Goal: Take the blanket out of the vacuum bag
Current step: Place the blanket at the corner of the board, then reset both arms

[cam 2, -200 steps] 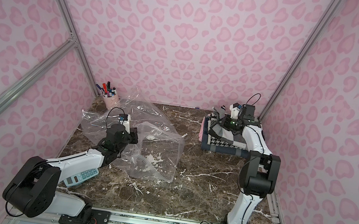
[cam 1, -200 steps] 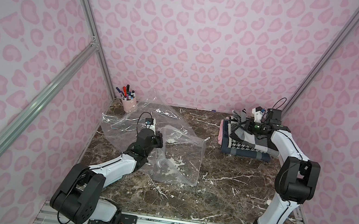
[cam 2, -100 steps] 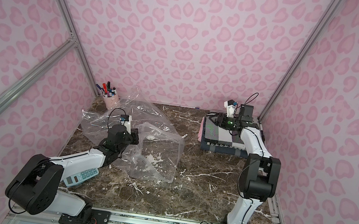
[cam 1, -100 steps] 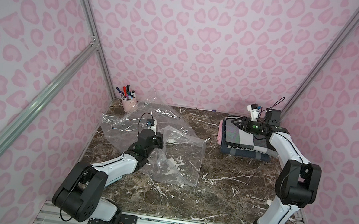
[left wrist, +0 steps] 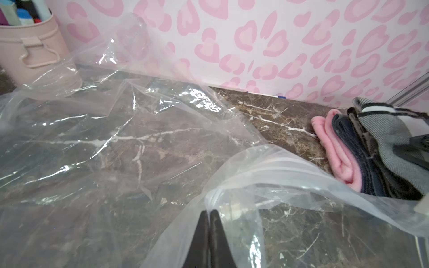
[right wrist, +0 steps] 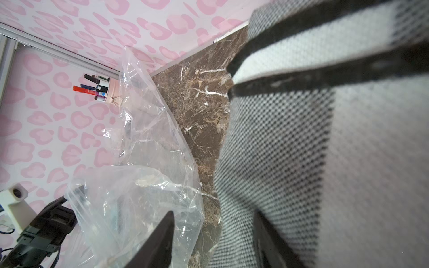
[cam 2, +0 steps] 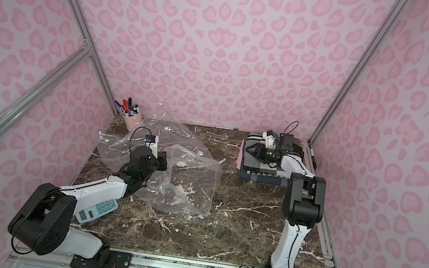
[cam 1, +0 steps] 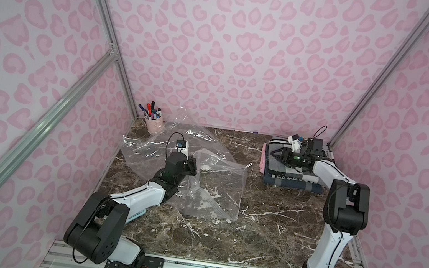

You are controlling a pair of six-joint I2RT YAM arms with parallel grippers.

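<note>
Left gripper [left wrist: 210, 213]: jaws together, clamped on a fold of the vacuum bag [cam 1: 216, 190] near its zip edge. The bag is crumpled on the left half of the table [cam 1: 251, 222], with its white valve [cam 1: 205, 168] just beside that gripper. The blanket [cam 1: 292, 177] is out of the bag, folded at the far right corner, well apart from the plastic, with a pink layer [left wrist: 336, 150] at the stack's side. Right gripper [right wrist: 213, 212]: jaws apart, low over the blanket's top. Can't tell if a finger touches the fabric. Pen cup [cam 1: 154, 126] is at the far left corner.
</note>
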